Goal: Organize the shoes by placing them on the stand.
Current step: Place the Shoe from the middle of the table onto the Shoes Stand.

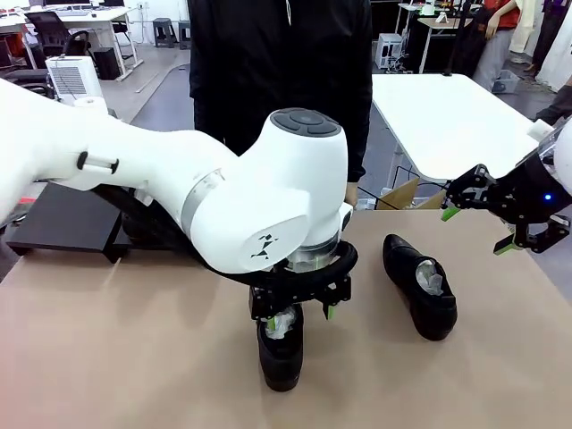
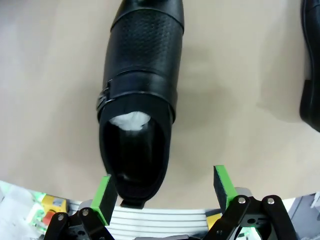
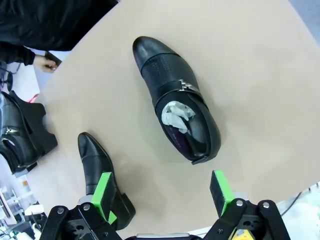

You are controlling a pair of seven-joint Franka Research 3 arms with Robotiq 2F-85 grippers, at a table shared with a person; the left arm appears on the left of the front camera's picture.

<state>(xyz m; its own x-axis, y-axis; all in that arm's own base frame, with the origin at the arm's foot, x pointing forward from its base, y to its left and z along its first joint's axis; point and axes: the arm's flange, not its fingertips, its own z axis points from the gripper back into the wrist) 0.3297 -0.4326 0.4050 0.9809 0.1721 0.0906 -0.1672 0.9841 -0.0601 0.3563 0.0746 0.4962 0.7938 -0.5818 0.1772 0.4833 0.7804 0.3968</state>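
My left end effector (image 1: 292,312) hangs wide open, empty, over the near dress shoe (image 1: 281,359); my right end effector (image 1: 477,231) hovers open, empty, beside the other dress shoe (image 1: 420,288).

Bare tabletop (image 1: 134,357) between near shoe (image 1: 281,350) and far shoe (image 1: 420,286); left arm (image 1: 223,179) crosses in front of the stand (image 1: 63,219)

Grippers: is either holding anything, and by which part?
Nothing is held. Left gripper is open over the near shoe, at its heel end; right gripper is open and empty.
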